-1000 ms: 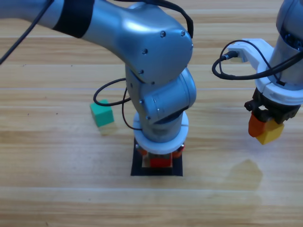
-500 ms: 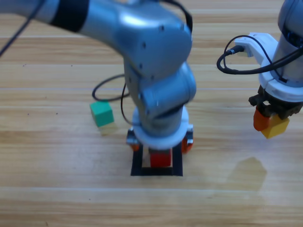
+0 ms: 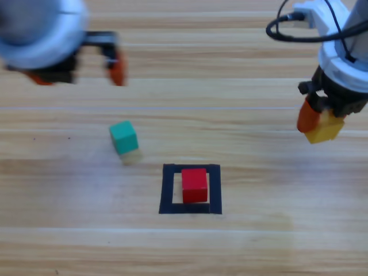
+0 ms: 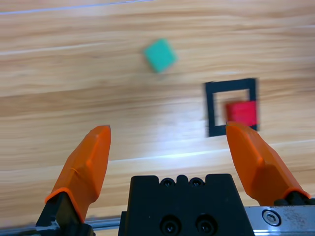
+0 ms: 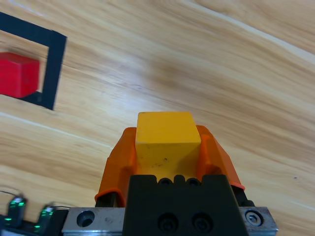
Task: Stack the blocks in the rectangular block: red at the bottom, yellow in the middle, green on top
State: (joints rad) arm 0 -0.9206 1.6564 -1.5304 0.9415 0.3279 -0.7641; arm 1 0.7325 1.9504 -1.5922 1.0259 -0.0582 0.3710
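Observation:
The red cube (image 3: 194, 184) sits alone inside the black tape square (image 3: 167, 190), toward its right half. The green cube (image 3: 123, 137) lies on the wood up and to the left of the square. At the upper left my left gripper (image 3: 75, 69) hangs open and empty, far from both. Its wrist view shows the green cube (image 4: 160, 54), the tape square (image 4: 212, 110) and the red cube (image 4: 241, 112) between wide-spread jaws. At the right my right gripper (image 3: 317, 122) is shut on the yellow cube (image 3: 325, 127), held above the table; the same yellow cube (image 5: 167, 141) fills its wrist view, with the red cube (image 5: 17, 75) far left.
Bare wooden table (image 3: 259, 241) surrounds the tape square on all sides. A black cable (image 3: 287, 35) loops off the right arm near the top right.
My left gripper let go of the red cube, opened and pulled away to the upper left, uncovering the square. The right gripper with the yellow cube rose slightly.

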